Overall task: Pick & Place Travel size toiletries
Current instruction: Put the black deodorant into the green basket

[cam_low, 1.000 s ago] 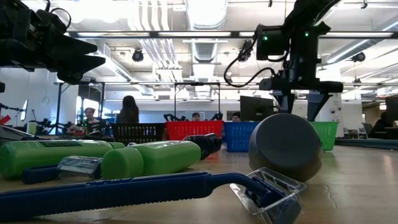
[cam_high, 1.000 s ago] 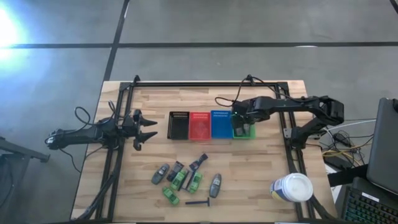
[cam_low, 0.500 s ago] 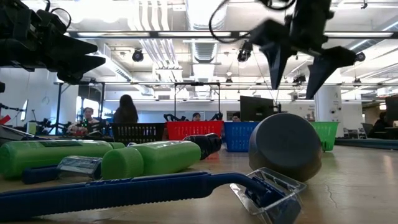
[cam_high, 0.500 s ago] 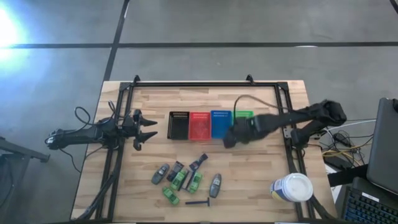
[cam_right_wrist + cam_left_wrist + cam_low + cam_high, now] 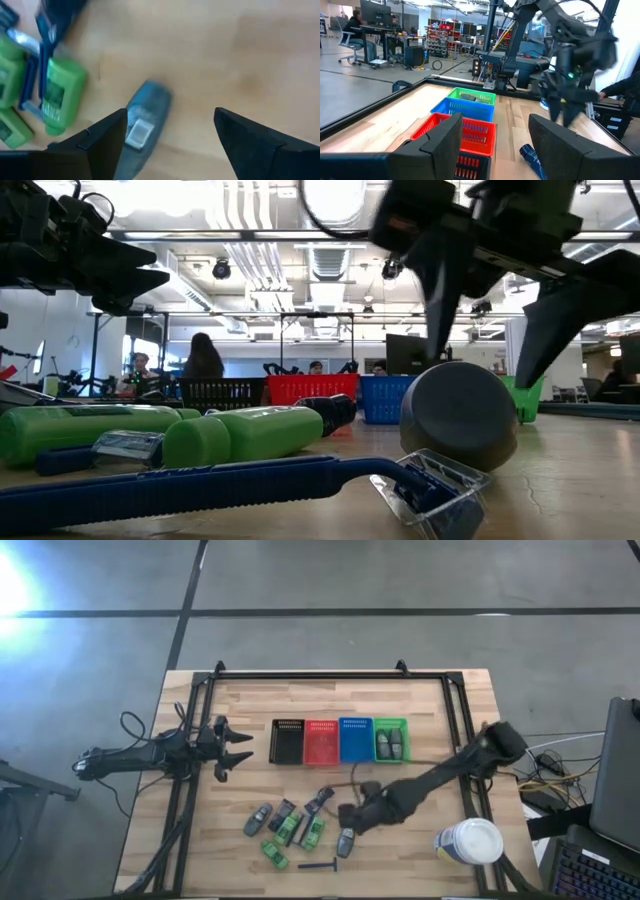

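Note:
Near the table's near edge lie the toiletries (image 5: 292, 828): grey tubes, green packets, small dark pieces and a thin razor (image 5: 320, 865). One grey tube (image 5: 346, 837) lies apart on their right, flat on the wood. My right gripper (image 5: 351, 821) hovers open just over it, fingers either side of the tube (image 5: 145, 119) without touching. In the low view its fingers (image 5: 441, 292) stand above the tube's round end (image 5: 460, 415). Two grey tubes (image 5: 389, 746) lie in the green basket (image 5: 390, 722). My left gripper (image 5: 243, 748) waits open at the table's left.
Black (image 5: 287, 740), red (image 5: 321, 740) and blue (image 5: 355, 738) baskets stand in a row left of the green one. A big white tub (image 5: 470, 840) stands near the right near corner. Green packets (image 5: 60, 95) lie close to the right gripper. Bare wood lies between baskets and pile.
My right gripper has left the green basket and swung toward the table's near edge and leftward, coming over the lone grey tube. Its fingers stay open. The toiletries on the table have not moved.

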